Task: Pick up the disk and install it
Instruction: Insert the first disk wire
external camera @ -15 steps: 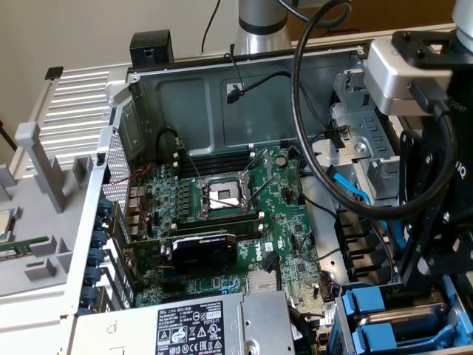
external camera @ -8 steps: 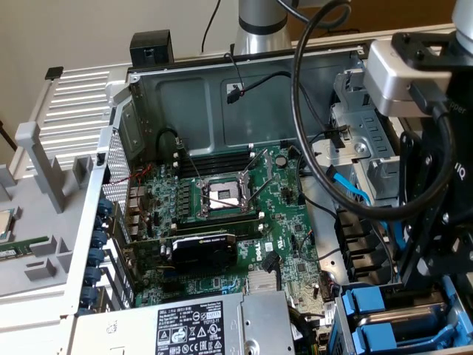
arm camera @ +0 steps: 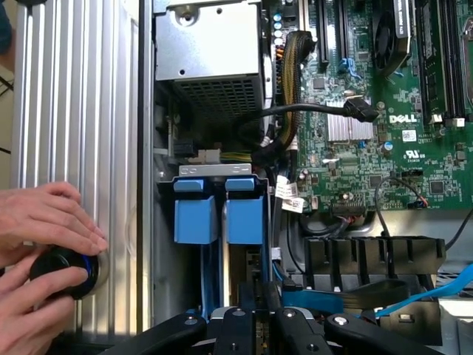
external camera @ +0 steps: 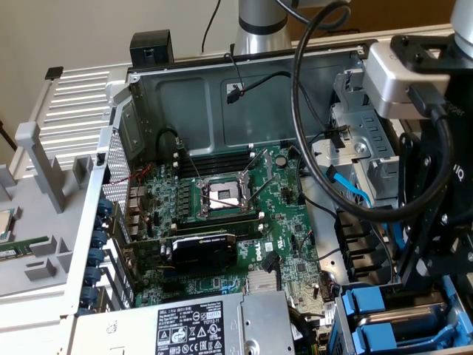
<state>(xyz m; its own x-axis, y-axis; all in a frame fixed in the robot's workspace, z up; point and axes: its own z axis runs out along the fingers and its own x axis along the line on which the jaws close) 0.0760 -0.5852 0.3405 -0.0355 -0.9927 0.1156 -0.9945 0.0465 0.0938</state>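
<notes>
Blue-railed disk (arm camera: 244, 220) stands in its bay (arm camera: 216, 171) straight ahead of the claw (arm camera: 263, 299), whose fingers are pressed nearly together.

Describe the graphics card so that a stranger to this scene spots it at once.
Start with the open computer case, then the green motherboard lying inside it. In the exterior view, the graphics card sits across the board between the silver CPU socket and the grey power supply with its sticker. It is the one long black block there; its neighbours are bare metal.
</notes>
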